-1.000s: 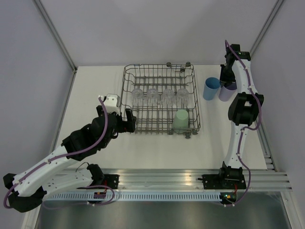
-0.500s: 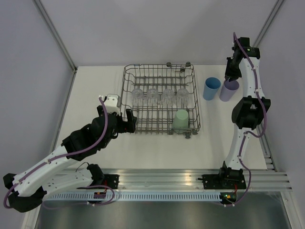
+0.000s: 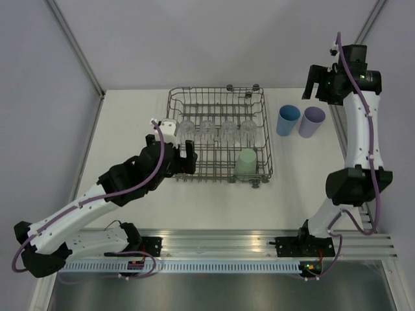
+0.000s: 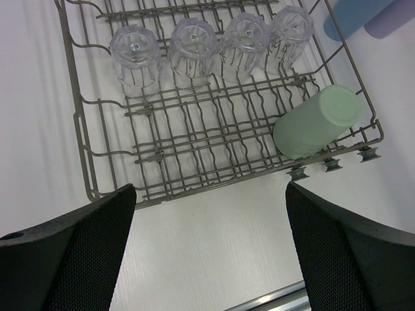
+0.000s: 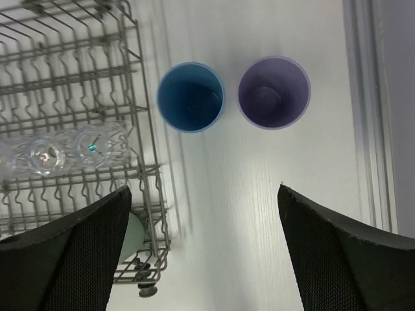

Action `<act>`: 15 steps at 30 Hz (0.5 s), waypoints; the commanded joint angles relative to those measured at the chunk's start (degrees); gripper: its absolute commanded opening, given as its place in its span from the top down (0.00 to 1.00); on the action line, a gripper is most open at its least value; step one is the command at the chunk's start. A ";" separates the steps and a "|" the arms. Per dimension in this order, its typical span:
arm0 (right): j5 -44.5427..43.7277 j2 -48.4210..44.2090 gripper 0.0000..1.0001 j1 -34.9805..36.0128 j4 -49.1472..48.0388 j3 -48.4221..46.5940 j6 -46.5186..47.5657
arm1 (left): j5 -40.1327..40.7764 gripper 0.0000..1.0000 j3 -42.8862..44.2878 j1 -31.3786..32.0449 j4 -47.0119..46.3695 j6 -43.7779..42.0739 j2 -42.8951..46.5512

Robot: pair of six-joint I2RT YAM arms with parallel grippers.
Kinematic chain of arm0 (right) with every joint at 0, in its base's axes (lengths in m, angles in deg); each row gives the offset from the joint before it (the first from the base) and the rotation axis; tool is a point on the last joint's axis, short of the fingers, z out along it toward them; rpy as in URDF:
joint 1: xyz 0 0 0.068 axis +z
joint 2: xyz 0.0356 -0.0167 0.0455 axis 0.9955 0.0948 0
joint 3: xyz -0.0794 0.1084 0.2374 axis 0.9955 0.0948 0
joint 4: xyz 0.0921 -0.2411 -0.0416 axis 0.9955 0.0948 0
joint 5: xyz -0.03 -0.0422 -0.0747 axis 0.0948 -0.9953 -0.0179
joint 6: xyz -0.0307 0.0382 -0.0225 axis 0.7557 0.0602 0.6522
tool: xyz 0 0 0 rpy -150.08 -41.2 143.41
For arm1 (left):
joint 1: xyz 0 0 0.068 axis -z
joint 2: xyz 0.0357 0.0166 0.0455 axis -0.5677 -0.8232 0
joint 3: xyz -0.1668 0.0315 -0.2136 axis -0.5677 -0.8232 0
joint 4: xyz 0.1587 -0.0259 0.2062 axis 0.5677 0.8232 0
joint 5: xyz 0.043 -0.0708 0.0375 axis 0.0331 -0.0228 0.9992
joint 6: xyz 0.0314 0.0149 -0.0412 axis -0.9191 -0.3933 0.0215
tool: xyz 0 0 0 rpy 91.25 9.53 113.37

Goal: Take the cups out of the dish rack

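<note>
Starting at the left with the left gripper (image 4: 207,259), fingers spread wide and empty, poised by the near left corner of the large grey wire dish rack (image 4: 194,149). Then across to four clear transparent tumblers (image 4: 193,48) standing mouth-down in a row inside, toward the far side, and a light green plastic tumbler (image 4: 316,123) leaning in the near right corner. Out on the white table (image 3: 130,116) just right of the rack, a blue plastic tumbler (image 5: 191,97) and a lavender plastic tumbler (image 5: 273,92), upright and side by side, under the right gripper (image 5: 204,253), held high, wide apart, gripping nothing.
</note>
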 commanded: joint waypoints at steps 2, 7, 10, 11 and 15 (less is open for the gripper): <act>2.66 -14.35 0.02 0.89 -7.38 10.61 -1.54 | -3.09 0.00 6.71 0.41 -1.04 3.53 -6.24; 3.62 -33.42 0.02 3.70 -20.11 29.50 -4.26 | -3.54 0.00 11.98 2.43 -2.62 4.41 -15.72; 3.46 -43.89 0.02 5.37 -28.83 41.46 -8.30 | -3.36 0.00 15.41 4.45 -4.03 3.45 -20.04; 2.85 -47.82 0.02 5.81 -29.80 43.51 -8.83 | -3.45 0.00 16.38 4.98 -4.20 3.18 -22.75; -0.57 -54.97 0.02 6.70 -29.03 48.88 -11.55 | -3.45 0.01 22.00 7.35 -4.73 1.43 -28.57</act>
